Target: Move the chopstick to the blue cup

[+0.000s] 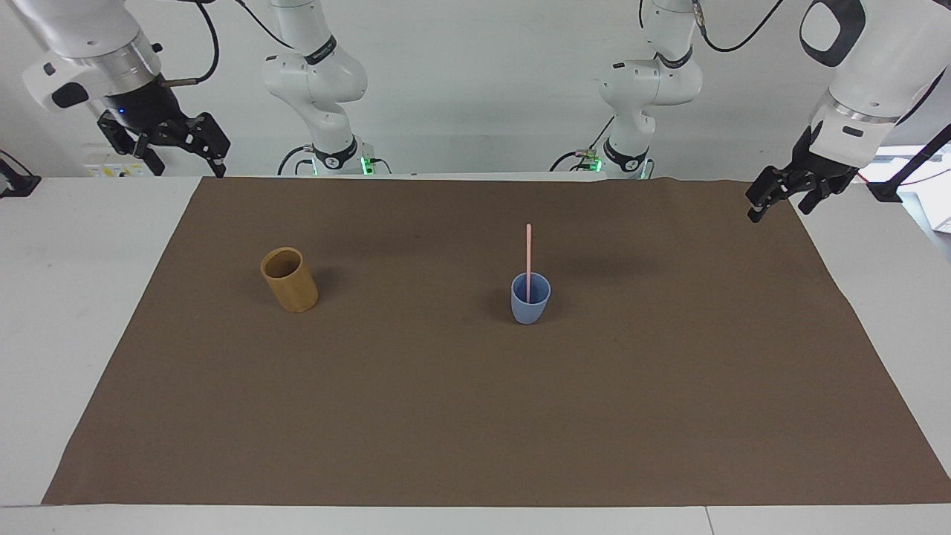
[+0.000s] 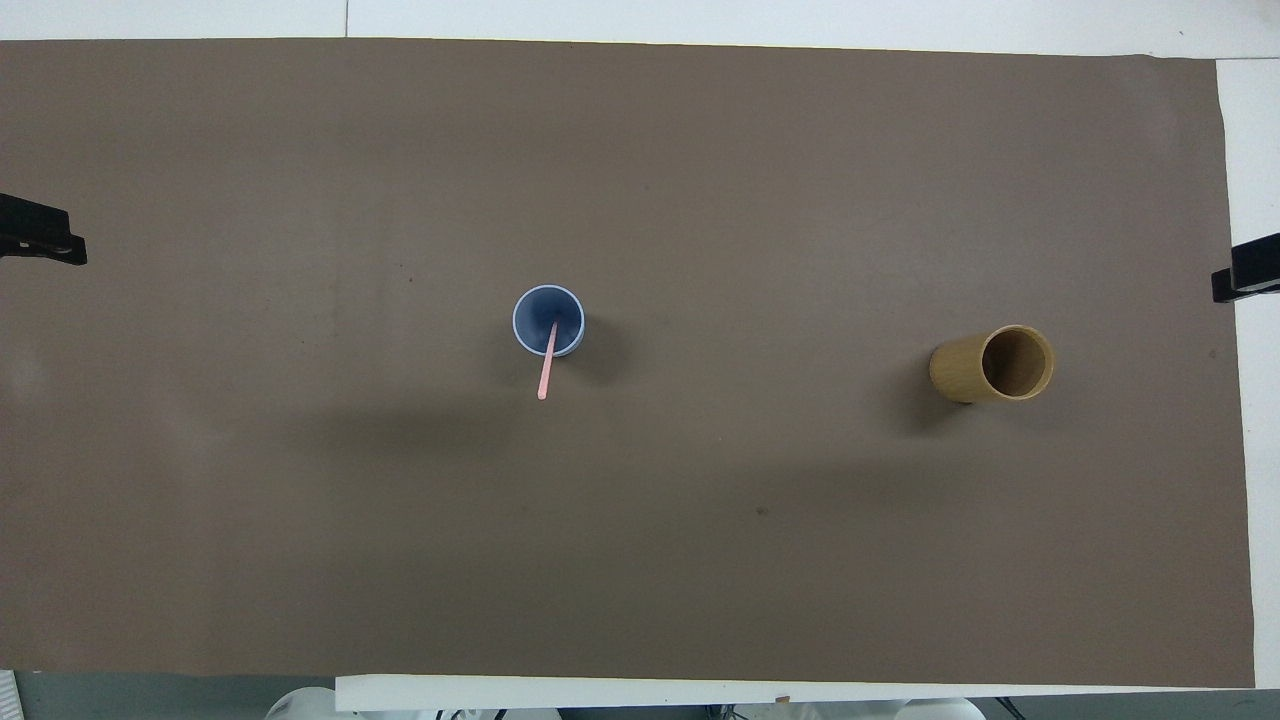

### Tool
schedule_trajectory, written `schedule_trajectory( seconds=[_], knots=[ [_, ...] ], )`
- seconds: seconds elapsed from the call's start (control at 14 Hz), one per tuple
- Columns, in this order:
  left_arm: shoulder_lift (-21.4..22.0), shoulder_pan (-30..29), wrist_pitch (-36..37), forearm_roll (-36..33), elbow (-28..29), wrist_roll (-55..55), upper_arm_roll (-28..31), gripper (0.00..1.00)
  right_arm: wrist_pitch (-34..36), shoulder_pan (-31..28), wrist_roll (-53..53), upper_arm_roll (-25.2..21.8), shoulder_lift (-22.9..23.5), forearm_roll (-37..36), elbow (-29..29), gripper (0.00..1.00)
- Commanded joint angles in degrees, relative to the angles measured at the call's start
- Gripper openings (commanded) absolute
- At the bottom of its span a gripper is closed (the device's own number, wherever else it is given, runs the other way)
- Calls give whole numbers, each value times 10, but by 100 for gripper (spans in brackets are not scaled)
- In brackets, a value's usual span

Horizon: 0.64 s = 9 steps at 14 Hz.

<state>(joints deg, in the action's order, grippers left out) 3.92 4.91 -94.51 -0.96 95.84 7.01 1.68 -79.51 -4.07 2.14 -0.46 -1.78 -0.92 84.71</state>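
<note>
The light blue cup [image 1: 530, 306] stands upright near the middle of the brown mat; it also shows in the overhead view [image 2: 530, 312]. A pale pink chopstick [image 1: 528, 249] stands in it, leaning toward the robots, and it also shows in the overhead view [image 2: 545, 370]. My right gripper [image 1: 189, 167] is open and empty, raised over the table edge at the right arm's end, with only its tip in the overhead view [image 2: 1245, 282]. My left gripper [image 1: 778, 213] is open and empty, waiting over the mat's edge at the left arm's end [image 2: 40, 243].
A taller tan cylindrical cup [image 1: 290, 281] stands on the brown mat [image 1: 475, 416] toward the right arm's end, upright; it also shows in the overhead view [image 2: 990, 365]. White table surface borders the mat.
</note>
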Motion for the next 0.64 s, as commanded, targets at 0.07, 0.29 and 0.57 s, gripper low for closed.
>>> schedule_trajectory(
  seconds=[0.07,0.29,0.57],
  knots=[
    [3,1,7,-7,2,0,1,100,8,41,0,-21,-4,-10,7,100],
    [4,1,7,-7,2,0,1,100,8,53,0,-38,-5,-10,7,100],
    [3,1,7,-7,2,-1,1,100,8,54,0,-39,-5,-9,7,100]
  ],
)
